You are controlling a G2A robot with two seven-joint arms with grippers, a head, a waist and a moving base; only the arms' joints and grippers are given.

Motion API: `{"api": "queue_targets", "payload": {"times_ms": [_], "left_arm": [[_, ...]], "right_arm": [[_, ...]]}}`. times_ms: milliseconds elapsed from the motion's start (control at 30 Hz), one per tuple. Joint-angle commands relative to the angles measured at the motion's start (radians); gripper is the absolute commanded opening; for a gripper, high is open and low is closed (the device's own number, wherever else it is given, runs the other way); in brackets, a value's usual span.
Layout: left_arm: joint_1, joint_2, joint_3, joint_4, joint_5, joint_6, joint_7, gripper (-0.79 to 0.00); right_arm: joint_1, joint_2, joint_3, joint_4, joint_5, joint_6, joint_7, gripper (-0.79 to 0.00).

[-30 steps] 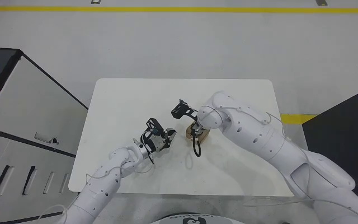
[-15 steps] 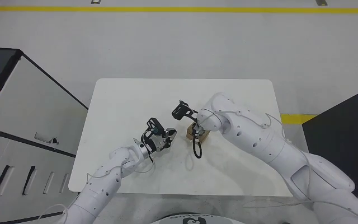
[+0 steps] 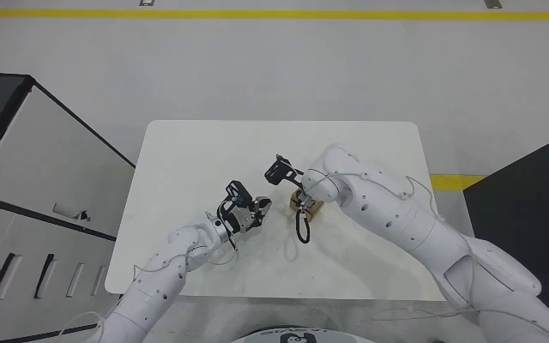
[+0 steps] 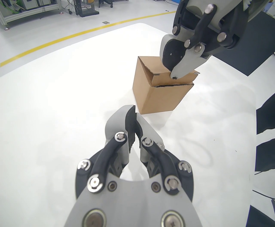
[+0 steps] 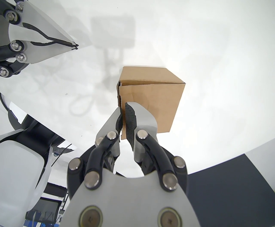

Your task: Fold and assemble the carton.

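nearly done: small brown cardboard carton (image 4: 159,94) stands as a cube near the middle of the white table (image 3: 189,163), its top flap (image 4: 167,79) seemingly not fully tucked. right gripper (image 5: 124,111) pinches a flap edge. left gripper (image 4: 133,116) closed, empty, nearby, not touching.

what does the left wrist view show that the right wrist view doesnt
Left wrist view: the carton's front, where a dark gap runs under the tucked top flap, and equipment racks beyond the table.
Right wrist view: the right gripper pinching one carton edge between its pads.
Both: the carton standing on the white table, and the left gripper, shut and empty, apart from the carton.
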Motion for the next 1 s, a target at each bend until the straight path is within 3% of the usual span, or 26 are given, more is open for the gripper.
{"api": "queue_targets", "payload": {"times_ms": [0, 967], "left_arm": [[0.0, 0.0, 0.0, 0.0, 0.0, 0.0, 0.0, -0.785], [0.0, -0.001, -0.003, 0.001, 0.004, -0.003, 0.004, -0.785]], "right_arm": [[-0.001, -0.001, 0.003, 0.002, 0.0, -0.002, 0.001, -0.785], [-0.019, -0.02, 0.04, 0.037, 0.006, -0.009, -0.002, -0.73]]}}
